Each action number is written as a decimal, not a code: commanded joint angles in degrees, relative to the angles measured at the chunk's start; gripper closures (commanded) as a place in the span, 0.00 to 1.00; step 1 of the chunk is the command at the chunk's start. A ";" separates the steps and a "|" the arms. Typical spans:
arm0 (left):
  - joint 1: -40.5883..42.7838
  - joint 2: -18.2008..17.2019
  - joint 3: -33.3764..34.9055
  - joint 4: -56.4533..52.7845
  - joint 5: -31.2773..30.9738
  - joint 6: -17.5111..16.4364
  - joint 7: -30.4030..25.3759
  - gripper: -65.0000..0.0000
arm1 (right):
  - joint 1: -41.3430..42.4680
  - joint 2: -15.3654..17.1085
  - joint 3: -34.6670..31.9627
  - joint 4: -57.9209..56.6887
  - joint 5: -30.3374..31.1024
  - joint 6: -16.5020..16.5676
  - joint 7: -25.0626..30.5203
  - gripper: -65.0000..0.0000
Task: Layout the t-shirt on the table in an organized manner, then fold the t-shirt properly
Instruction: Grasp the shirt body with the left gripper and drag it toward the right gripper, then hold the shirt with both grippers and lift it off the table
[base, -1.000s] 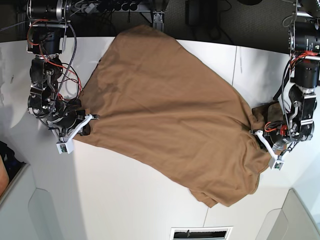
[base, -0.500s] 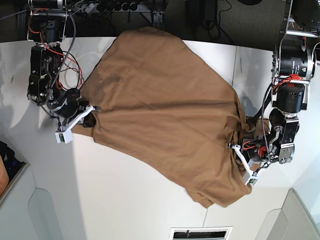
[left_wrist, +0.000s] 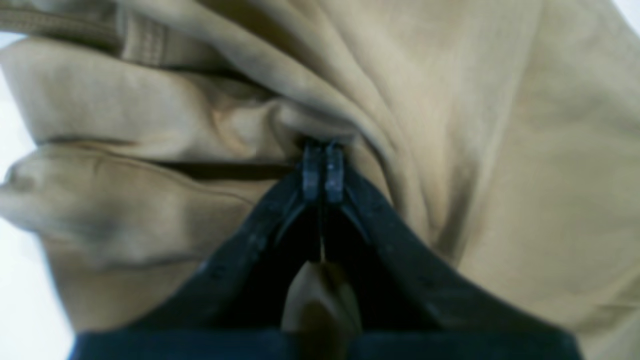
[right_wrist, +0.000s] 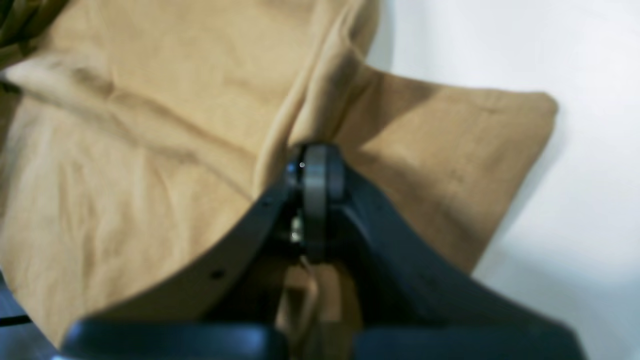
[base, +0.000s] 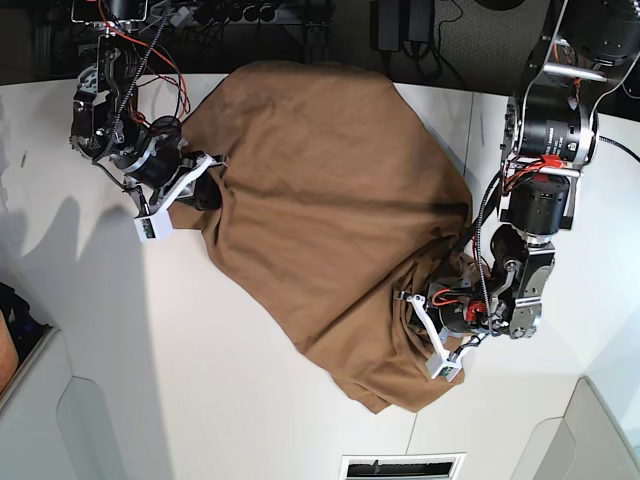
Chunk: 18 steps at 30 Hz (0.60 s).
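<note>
You've got both ends pinched. Left gripper (left_wrist: 322, 167) clamped tight on bunched fold of t-shirt (base: 330, 210), cloth puckering around closed tips. Right gripper (right_wrist: 315, 172) also closed on shirt edge, ridge of fabric rising from tips, corner flap lying beside it on white tabletop (base: 230, 380). In base view shirt sprawls diagonally across tabletop, rumpled, stretched between your two arms.

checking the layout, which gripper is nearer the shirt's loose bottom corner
Left. The left gripper grips bunched t-shirt just above that corner; the right gripper grips the opposite far edge.
</note>
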 joint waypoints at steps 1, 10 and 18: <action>-3.26 -1.01 -0.20 1.22 -2.12 -0.92 -0.11 1.00 | 1.77 0.48 0.20 1.57 0.68 0.00 1.92 1.00; -4.68 -8.55 -0.17 14.56 -27.52 -9.32 18.45 0.97 | 12.22 -2.69 0.15 1.36 -1.55 0.00 3.63 1.00; 6.56 -12.70 -0.17 26.82 -39.21 -9.32 25.09 0.97 | 23.08 -10.49 -0.48 -11.32 -7.65 -0.59 5.86 1.00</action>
